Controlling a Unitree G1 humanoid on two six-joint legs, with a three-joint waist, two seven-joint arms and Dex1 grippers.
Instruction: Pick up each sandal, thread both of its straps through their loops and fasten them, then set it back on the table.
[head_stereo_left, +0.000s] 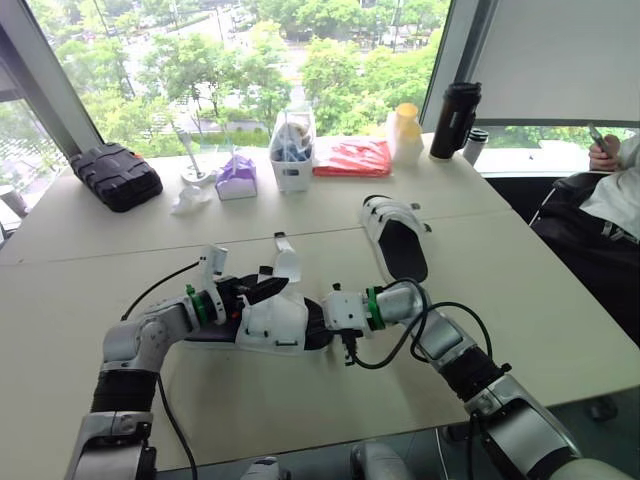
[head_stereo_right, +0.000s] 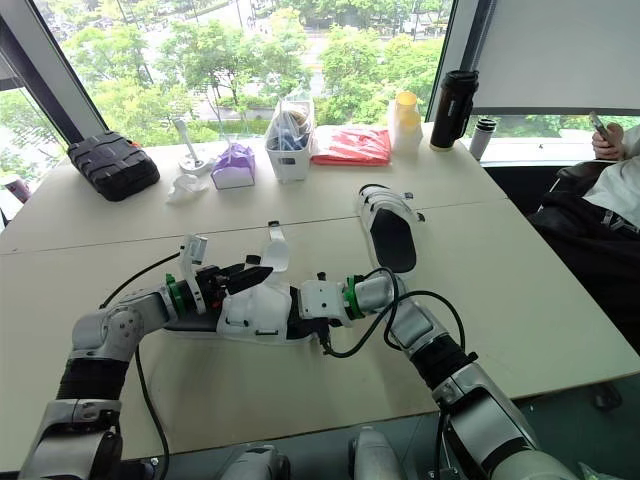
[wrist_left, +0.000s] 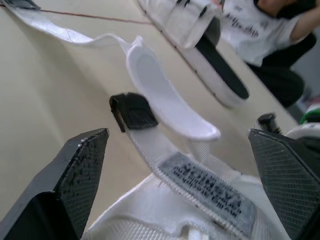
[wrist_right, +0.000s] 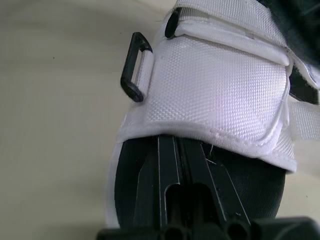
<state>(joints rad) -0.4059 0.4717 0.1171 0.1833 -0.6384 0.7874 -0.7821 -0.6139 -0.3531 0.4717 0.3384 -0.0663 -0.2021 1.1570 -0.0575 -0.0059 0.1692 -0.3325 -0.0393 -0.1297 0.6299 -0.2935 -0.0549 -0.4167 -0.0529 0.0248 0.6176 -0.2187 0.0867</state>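
Left eye view: second sandal (head_stereo_left: 396, 236) near first sandal (head_stereo_left: 275, 322).

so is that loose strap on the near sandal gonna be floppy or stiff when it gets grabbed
Probably floppy: the loose strap is thin woven webbing lying wavy across the table. Likely very light, so the open left gripper should need little force. Its smooth white pad looks stiffer and may slip.
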